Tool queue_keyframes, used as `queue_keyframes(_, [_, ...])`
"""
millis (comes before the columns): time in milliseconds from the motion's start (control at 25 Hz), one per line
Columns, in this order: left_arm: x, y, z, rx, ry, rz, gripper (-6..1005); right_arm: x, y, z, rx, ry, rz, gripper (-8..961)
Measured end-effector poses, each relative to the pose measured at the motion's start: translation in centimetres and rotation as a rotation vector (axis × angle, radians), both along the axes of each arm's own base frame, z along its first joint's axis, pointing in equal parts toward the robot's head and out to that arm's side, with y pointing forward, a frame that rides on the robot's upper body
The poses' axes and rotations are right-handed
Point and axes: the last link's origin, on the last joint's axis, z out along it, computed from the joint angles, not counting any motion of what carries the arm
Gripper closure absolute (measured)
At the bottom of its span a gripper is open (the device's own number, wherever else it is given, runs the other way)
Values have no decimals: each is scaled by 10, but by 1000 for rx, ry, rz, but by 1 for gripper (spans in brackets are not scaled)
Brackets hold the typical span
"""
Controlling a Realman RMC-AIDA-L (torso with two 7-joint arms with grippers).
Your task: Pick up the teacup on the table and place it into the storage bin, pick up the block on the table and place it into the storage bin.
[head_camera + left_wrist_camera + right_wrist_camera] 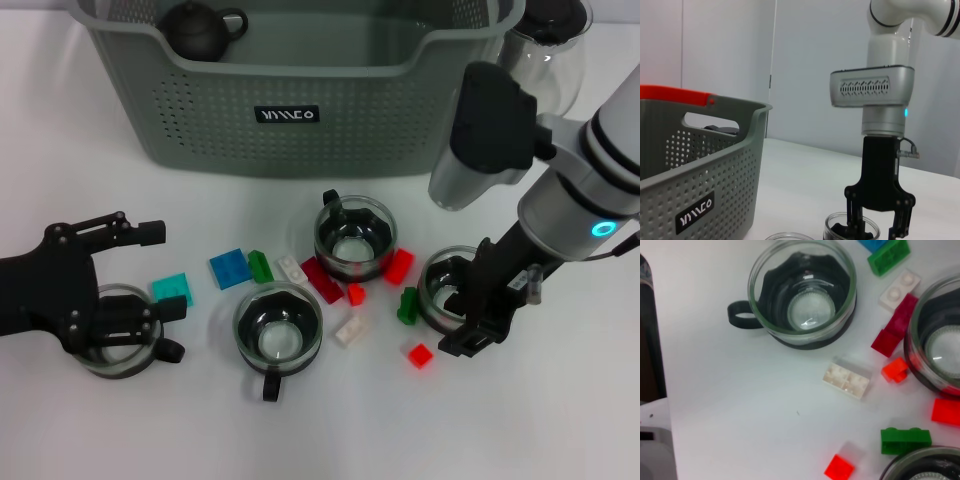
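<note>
Black right claw (478, 310) straddles a teacup (445, 290) rim, spread; left claw (150, 285) spread above another; only the left wrist shows sideways.

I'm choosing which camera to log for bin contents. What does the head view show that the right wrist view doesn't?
Head view only: the storage bin with a dark teapot inside, the glass carafe, both grippers, left above a teacup, right at another.

Right wrist view only: close detail of a white block.

Both: the middle teacup and scattered blocks.
</note>
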Motion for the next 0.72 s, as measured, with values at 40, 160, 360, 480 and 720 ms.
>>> queue_keyframes(40, [0,0,0,0,0,0,155,1,-1,-1,1,-4,3,366])
queue_keyframes(160, [0,0,0,0,0,0,156,2,-2,-5,6,-15,8,430])
queue_keyframes(360, [0,0,-1,-1,-2,0,156,4,-5,-8,1,-29,27,571])
queue_keyframes(480, [0,0,-1,-1,-2,0,156,3,-4,-8,8,-27,30,651])
queue_keyframes(720, [0,0,-1,-1,-2,1,156,-1,-3,-1,23,-22,29,810])
